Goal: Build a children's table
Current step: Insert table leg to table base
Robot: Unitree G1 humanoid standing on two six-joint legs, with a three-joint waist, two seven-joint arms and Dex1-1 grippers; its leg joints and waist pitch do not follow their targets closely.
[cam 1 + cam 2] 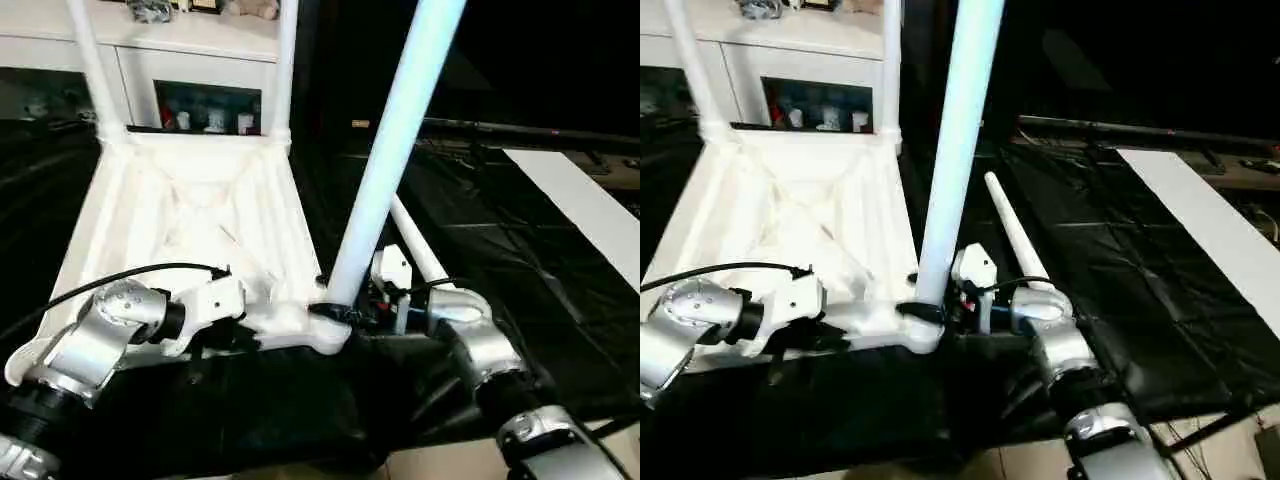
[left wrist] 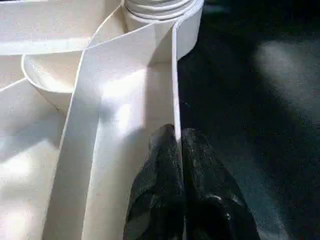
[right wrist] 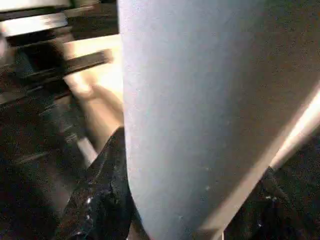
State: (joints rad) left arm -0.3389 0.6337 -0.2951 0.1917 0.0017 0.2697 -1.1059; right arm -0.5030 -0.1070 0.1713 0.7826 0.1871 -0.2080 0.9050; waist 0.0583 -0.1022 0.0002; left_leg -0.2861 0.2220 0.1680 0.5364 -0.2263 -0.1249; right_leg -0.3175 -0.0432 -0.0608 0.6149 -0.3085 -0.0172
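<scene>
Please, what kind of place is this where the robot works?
Probably an indoor room, perhaps a lab or demo space. A white cabinet with small items behind its glass stands at the back, and black sheeting covers the work table under the upturned tabletop.

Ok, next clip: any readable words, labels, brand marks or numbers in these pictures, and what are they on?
None can be read.
The tabletop underside and the leg in the right gripper: plain white, no marking.
The left gripper, shut on the tabletop's rim: no marking.
Small items behind the cabinet glass: too small and blurred to read.
</scene>
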